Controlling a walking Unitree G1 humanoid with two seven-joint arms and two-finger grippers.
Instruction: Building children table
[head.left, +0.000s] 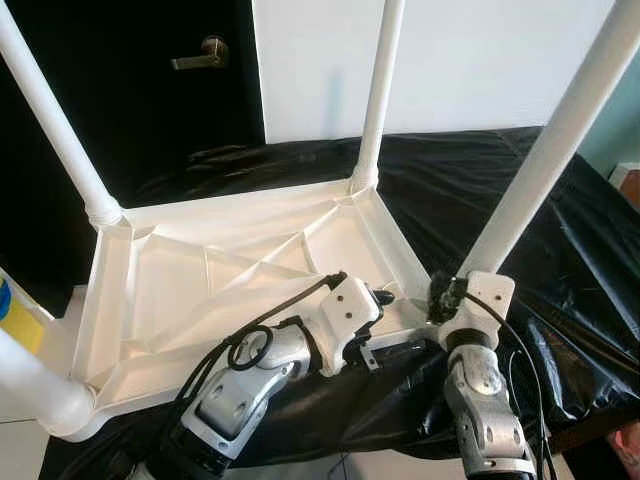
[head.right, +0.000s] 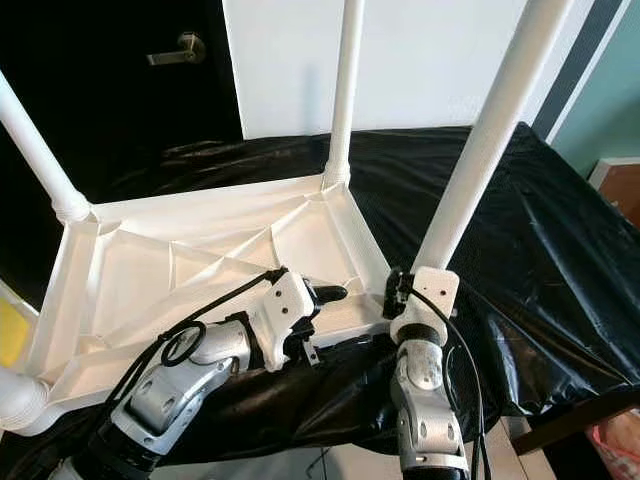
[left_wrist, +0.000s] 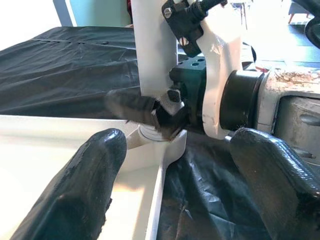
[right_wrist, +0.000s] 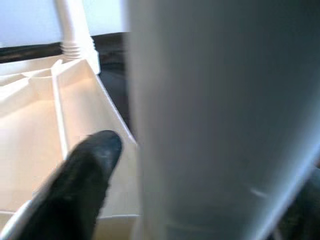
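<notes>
Right gripper (head.left: 447, 296) open round near-right leg (head.left: 545, 160) low center-right, which stands in upturned tabletop (head.left: 240, 270) mid-frame. Left gripper (head.left: 383, 297) spread wide beside. Next probably twisting leg tight.

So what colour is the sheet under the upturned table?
Black and shiny sheet, clearest in the right eye view.

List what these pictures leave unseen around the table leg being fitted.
- Near-right leg: its top is cut off by the upper edge of both eye views.
- Its socket joint: partly hidden behind the right hand in the left wrist view.
- Right wrist view: the leg is a close blur, surface detail unreadable.
</notes>
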